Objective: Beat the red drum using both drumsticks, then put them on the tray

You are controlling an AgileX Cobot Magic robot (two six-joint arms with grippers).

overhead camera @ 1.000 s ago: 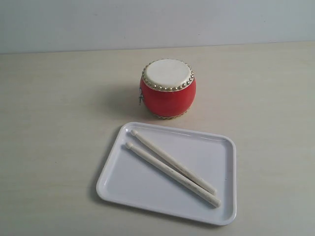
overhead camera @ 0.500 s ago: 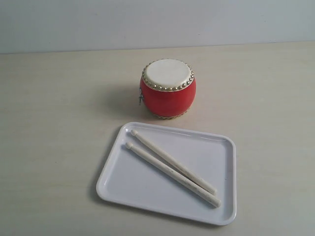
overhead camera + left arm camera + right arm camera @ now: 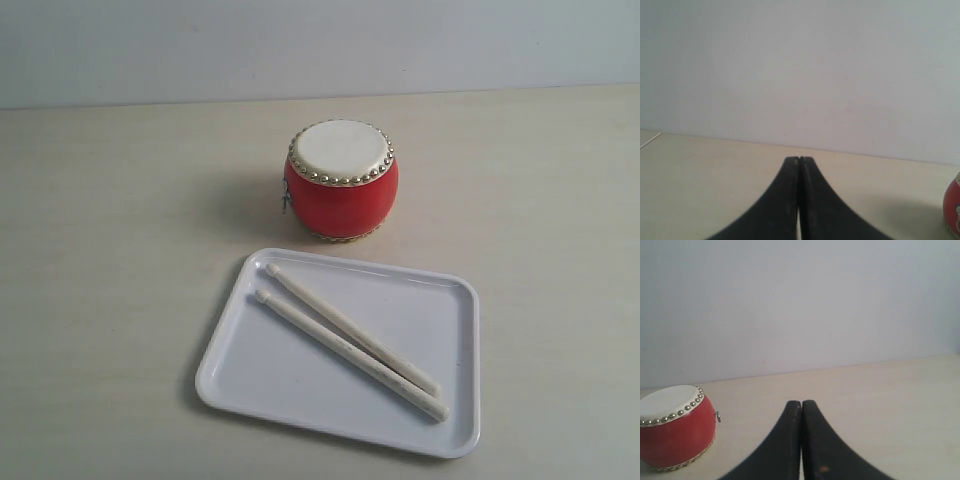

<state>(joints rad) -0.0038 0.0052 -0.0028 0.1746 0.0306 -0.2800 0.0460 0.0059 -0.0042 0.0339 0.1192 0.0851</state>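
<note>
Both arms' jaws are clenched on nothing. The drumsticks (image 3: 353, 329) lie paired in the tray (image 3: 270, 380), tips toward ten o'clock. The red drum (image 3: 341, 195) stands on the surface (image 3: 100, 250) at the tray's twelve o'clock, probably within striking reach.

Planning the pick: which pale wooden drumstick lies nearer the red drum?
The upper drumstick in the exterior view, on the side of the glossy red drum; the lower drumstick lies beyond it.
</note>
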